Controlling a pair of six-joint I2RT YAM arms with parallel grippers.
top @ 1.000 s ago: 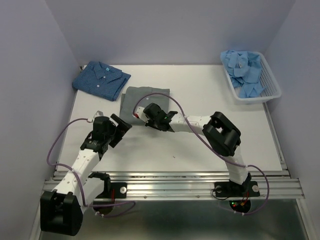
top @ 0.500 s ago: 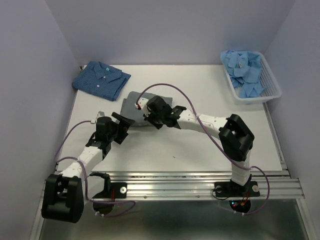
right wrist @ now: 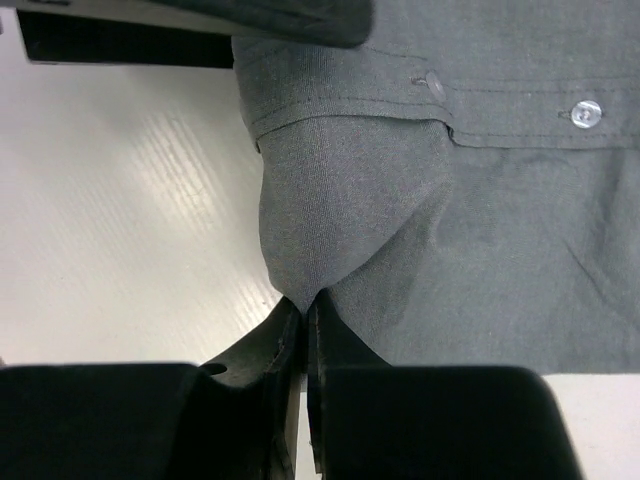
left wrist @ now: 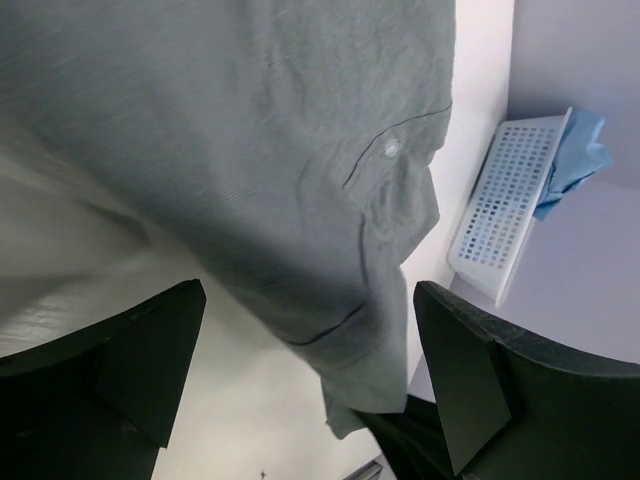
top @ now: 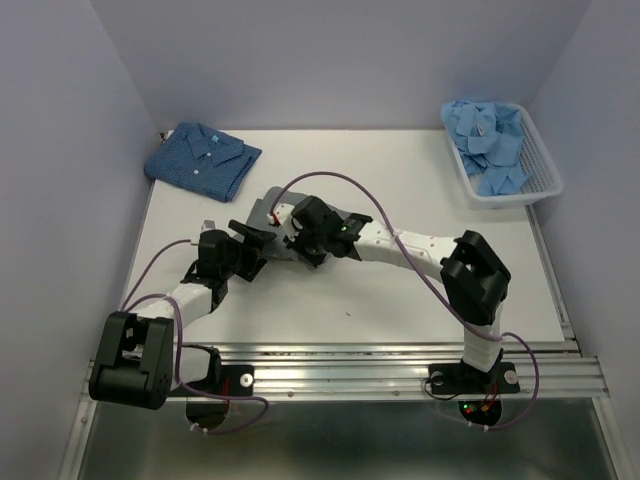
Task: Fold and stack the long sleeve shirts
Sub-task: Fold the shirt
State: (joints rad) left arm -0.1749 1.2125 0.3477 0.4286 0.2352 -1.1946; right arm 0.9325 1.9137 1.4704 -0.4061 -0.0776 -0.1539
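Noted, lowest of the working parts in the top view: left gripper (top: 243, 243) at left of centre, jaws spread as wide as they go, gripping nothing. On its wrist view, a sagging hem of the dark grey shirt (right wrist: 480, 220) in the gap between the two fingers, raised off the white table (top: 400, 300).

Just to the right in the top view: right gripper (right wrist: 305, 305) closed tight on a small peak of the same grey cloth, at the shirt's near edge. Pinch thin; number of layers caught not clear.

Grey shirt itself at centre of the top frame, mostly hidden under both wrists, button placket at upper right of the right wrist view.

Judged step: getting a second hold on the near edge, for a further fold or a carry; which of the two, not clear.

To do well:
- Bring the left jaws further onto the hem before closing, catching every layer, not the top one only.
- Match the height of the right pinch, to avoid skew.
- Lift slowly; thin pinch may slip.
- Bite clear of the buttons.

Further up: dark blue patterned shirt (top: 205, 160), folded, upper left, the likely stack base. Upper right: white basket (top: 505, 200) holding crumpled light blue shirts (top: 490, 140), not yet folded.
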